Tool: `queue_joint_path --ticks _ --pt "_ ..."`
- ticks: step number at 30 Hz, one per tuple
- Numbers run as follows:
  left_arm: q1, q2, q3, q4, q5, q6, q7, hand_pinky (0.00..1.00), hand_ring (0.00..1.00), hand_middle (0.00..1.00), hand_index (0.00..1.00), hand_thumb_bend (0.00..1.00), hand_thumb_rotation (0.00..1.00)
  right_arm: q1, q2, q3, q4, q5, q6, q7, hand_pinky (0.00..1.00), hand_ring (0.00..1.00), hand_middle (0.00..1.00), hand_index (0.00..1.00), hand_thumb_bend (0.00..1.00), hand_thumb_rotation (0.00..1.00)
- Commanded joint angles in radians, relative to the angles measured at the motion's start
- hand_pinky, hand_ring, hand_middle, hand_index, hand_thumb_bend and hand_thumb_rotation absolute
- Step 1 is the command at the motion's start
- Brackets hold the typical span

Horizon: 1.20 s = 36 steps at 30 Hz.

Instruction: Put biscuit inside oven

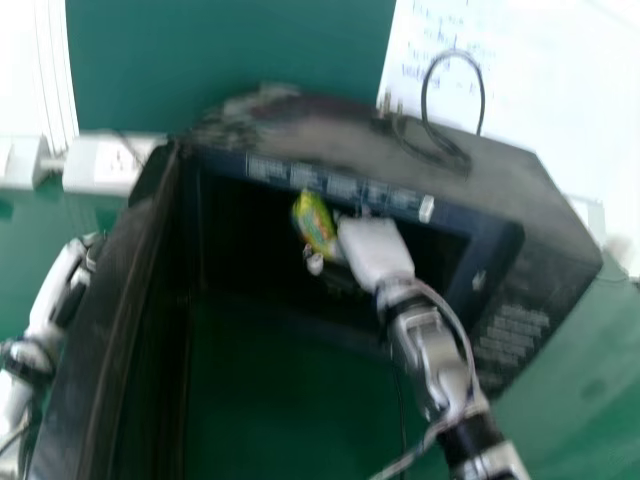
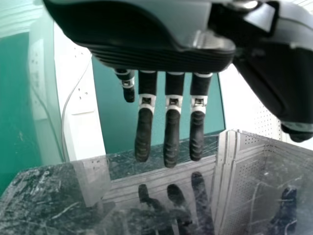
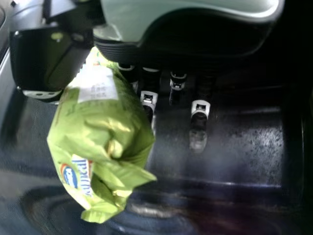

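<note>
right hand (image 1: 378, 250), right there at the mouth of the oven (image 1: 580, 225), and it's got the biscuit packet (image 1: 317, 222) gripped between thumb and fingers! what a spot for it: the green-and-yellow packet sits in the dark opening, on the robot's left side of that hand, just under the strip of labels along the upper frame. over to the right wrist view, and look at the wrapper, shiny and crumpled, a white patch near the hand, its creased end poking out well past the thumb, with the dark, glossy oven interior (image 3: 244, 142) behind it. the right arm slants in from the lower right of the head view, a pale cable running along it. and on the other flank, left hand (image 1: 58, 285), open, fingers straight, out beyond the wide-open oven door (image 1: 110, 300); the left wrist view has those fingers mirrored in a scratched, glossy dark surface. up on top of the oven, a black cord (image 1: 425, 100) loops high, with handwriting on the white sheet (image 1: 440, 50) behind it. white socket boxes (image 1: 115, 165) line up beyond the door, and it's a green tabletop (image 1: 570, 400) under the lot!
</note>
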Motion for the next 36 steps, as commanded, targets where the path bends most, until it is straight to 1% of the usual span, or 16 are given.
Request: queue_joint_path --ticks 1,3,9,10,12,15,16,18,21,22,23,25,26,30,33,36 --pt "0.015 -0.001 0.000 -0.004 -0.005 0.002 0.000 0.30 0.37 0.43 0.48 0.51 0.06 -0.048 -0.019 0.024 0.054 -0.006 -0.021 -0.068 0.25 0.35 0.47 0.50 0.53 0.00" --pt "0.014 -0.001 0.000 -0.005 -0.007 0.005 -0.002 0.30 0.37 0.43 0.48 0.51 0.06 -0.072 -0.022 0.043 0.113 -0.009 -0.038 -0.117 0.25 0.35 0.48 0.49 0.53 0.00" --pt "0.017 -0.005 -0.002 -0.025 -0.011 0.025 0.003 0.30 0.38 0.42 0.48 0.51 0.06 -0.127 -0.019 0.089 0.247 -0.001 -0.063 -0.193 0.25 0.35 0.48 0.49 0.53 0.00" --pt "0.019 -0.004 -0.002 -0.029 -0.008 0.028 0.004 0.30 0.38 0.42 0.48 0.51 0.06 -0.132 -0.017 0.095 0.264 0.002 -0.066 -0.206 0.24 0.35 0.45 0.51 0.52 0.00" --pt "0.021 -0.005 -0.002 -0.038 -0.011 0.041 0.004 0.30 0.38 0.43 0.48 0.51 0.06 -0.140 -0.013 0.103 0.288 0.008 -0.070 -0.225 0.25 0.35 0.43 0.53 0.52 0.00" --pt "0.020 -0.004 -0.002 -0.035 -0.007 0.031 -0.001 0.30 0.37 0.42 0.48 0.51 0.06 -0.146 -0.015 0.114 0.295 0.015 -0.068 -0.232 0.24 0.35 0.42 0.53 0.52 0.00" --pt "0.020 -0.004 -0.001 -0.033 -0.010 0.029 -0.004 0.30 0.37 0.42 0.48 0.51 0.06 -0.146 -0.016 0.115 0.294 0.016 -0.064 -0.234 0.25 0.35 0.45 0.51 0.52 0.00" --pt "0.019 -0.005 -0.001 -0.033 -0.010 0.030 -0.004 0.29 0.37 0.42 0.48 0.51 0.06 -0.141 -0.015 0.108 0.272 0.026 -0.041 -0.214 0.25 0.35 0.47 0.50 0.53 0.00" --pt "0.019 -0.003 -0.001 -0.033 -0.001 0.031 0.001 0.29 0.37 0.42 0.48 0.51 0.06 -0.109 -0.015 0.088 0.157 0.046 0.035 -0.114 0.28 0.39 0.48 0.50 0.53 0.00" --pt "0.018 -0.002 -0.001 -0.034 -0.005 0.037 0.000 0.29 0.36 0.42 0.48 0.51 0.06 -0.095 -0.016 0.084 0.104 0.049 0.069 -0.067 0.29 0.42 0.48 0.61 0.55 0.00" --pt "0.017 -0.001 -0.001 -0.031 -0.004 0.034 -0.002 0.29 0.36 0.42 0.48 0.51 0.06 -0.080 -0.018 0.082 0.047 0.050 0.108 -0.006 0.32 0.46 0.54 0.68 0.70 0.20" --pt "0.016 0.000 -0.001 -0.029 0.000 0.032 0.000 0.29 0.36 0.42 0.48 0.51 0.06 -0.049 -0.022 0.077 -0.063 0.055 0.174 0.101 0.41 0.56 0.64 0.75 0.81 0.40" --pt "0.016 -0.001 -0.001 -0.028 0.000 0.030 0.000 0.29 0.36 0.42 0.48 0.51 0.06 -0.037 -0.024 0.076 -0.108 0.054 0.200 0.146 0.44 0.58 0.67 0.76 0.82 0.42" --pt "0.020 -0.005 0.000 -0.032 -0.006 0.038 0.001 0.29 0.36 0.43 0.48 0.51 0.06 -0.009 -0.033 0.086 -0.231 0.028 0.286 0.299 0.60 0.73 0.79 0.82 0.87 0.60" --pt "0.023 -0.007 -0.001 -0.041 0.001 0.039 0.008 0.30 0.37 0.42 0.48 0.51 0.06 0.001 -0.038 0.098 -0.297 -0.012 0.353 0.410 0.63 0.75 0.81 0.85 0.91 0.74" --pt "0.020 -0.007 -0.001 -0.034 -0.004 0.034 0.006 0.30 0.38 0.42 0.48 0.51 0.06 0.015 -0.038 0.097 -0.365 -0.044 0.413 0.506 0.63 0.78 0.85 0.87 0.95 0.82"
